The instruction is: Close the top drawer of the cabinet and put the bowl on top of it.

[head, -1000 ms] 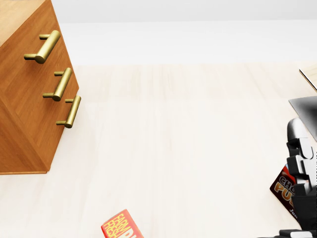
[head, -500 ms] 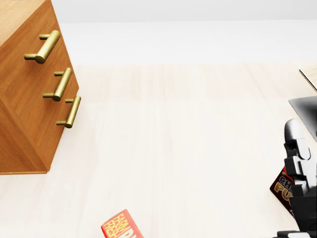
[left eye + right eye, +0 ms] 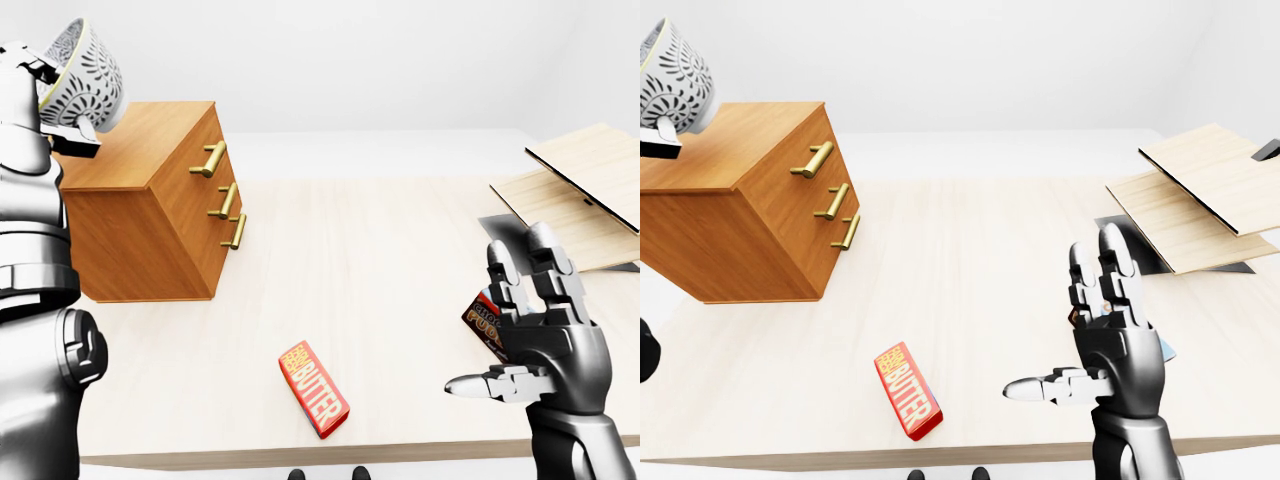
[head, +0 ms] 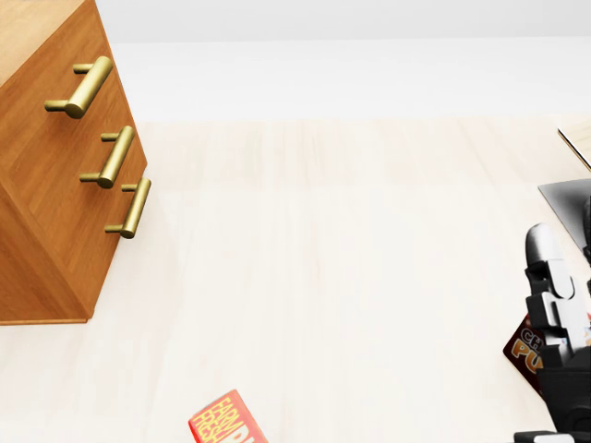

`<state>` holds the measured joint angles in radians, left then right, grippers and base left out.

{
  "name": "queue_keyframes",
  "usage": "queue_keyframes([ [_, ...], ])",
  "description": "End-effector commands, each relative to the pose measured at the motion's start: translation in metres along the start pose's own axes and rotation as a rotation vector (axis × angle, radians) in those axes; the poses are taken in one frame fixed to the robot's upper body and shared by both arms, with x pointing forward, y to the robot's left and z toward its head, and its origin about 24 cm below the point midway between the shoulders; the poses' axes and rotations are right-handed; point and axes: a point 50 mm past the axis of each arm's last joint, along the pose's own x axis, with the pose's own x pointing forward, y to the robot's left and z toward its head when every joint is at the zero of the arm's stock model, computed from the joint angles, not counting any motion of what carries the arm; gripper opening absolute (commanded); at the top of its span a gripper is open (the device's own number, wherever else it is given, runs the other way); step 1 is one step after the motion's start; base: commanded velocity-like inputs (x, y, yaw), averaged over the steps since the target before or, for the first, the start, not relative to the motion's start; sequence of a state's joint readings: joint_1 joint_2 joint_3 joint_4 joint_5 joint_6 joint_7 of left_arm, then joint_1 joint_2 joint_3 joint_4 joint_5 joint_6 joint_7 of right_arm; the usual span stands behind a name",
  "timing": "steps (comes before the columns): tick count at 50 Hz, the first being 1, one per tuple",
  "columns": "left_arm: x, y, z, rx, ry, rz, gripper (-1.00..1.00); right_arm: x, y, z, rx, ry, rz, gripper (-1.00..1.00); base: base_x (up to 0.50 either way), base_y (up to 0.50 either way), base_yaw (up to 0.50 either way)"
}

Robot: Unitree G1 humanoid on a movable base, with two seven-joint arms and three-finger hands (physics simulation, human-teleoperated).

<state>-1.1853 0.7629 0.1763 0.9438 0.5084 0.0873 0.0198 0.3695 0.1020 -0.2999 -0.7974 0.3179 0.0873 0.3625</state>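
three drawers (image 3: 203,190) of cabinet (image 3: 130,160) flush shut. left hand (image 3: 35,95) grips tilted bowl (image 3: 88,72) above cabinet top. right hand (image 3: 535,335) open, fingers spread, over table (image 3: 380,240); butter box (image 3: 313,388) lying flat.

Below the left hand (image 3: 40,95) fingers and their bowl (image 3: 85,70), the cabinet (image 3: 140,160) top is bare. Left of the right hand (image 3: 540,330) fingers lies only a butter box (image 3: 313,388); boards (image 3: 580,190) stand beyond.

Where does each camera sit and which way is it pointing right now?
Head view: on the head, tilted down at the table; cabinet drawers at left, right hand at right edge.
Left-eye view: on the head, facing across the table; left hand holds the bowl top-left, right hand open.
Right-eye view: beside it, nearly identical; less left hand shows.
Both eyes share cabinet, bowl, butter box.
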Motion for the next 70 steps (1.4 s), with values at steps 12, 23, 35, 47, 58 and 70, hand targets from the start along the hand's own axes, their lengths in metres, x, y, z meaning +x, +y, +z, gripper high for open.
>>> queue_keyframes([
  [12, -0.004, -0.037, -0.013, 0.069, 0.07, -0.11, -1.0, 0.0, 0.001, -0.002, 0.003, 0.01, 0.006, 1.0, 0.0, 0.0, 0.0],
  [23, -0.005, -0.04, -0.015, 0.06, 0.081, -0.108, -1.0, 0.0, 0.0, 0.002, -0.002, -0.005, 0.004, 1.0, 0.0, 0.0, 0.0],
  [35, -0.005, -0.04, -0.016, 0.065, 0.088, -0.09, 1.0, 0.0, 0.001, 0.0, 0.0, -0.001, 0.006, 1.0, 0.0, 0.0, 0.0],
  [47, -0.004, -0.038, -0.016, 0.069, 0.085, -0.089, 1.0, 0.0, 0.001, -0.001, 0.003, 0.005, 0.008, 1.0, 0.0, 0.0, 0.0],
  [58, -0.003, -0.035, -0.012, 0.068, 0.075, -0.079, 1.0, 0.0, 0.001, -0.003, 0.007, 0.014, 0.01, 1.0, 0.0, 0.0, 0.0],
  [70, -0.001, -0.031, -0.008, 0.062, 0.063, -0.06, 1.0, 0.0, 0.001, -0.005, 0.009, 0.019, 0.013, 1.0, 0.0, 0.0, 0.0],
])
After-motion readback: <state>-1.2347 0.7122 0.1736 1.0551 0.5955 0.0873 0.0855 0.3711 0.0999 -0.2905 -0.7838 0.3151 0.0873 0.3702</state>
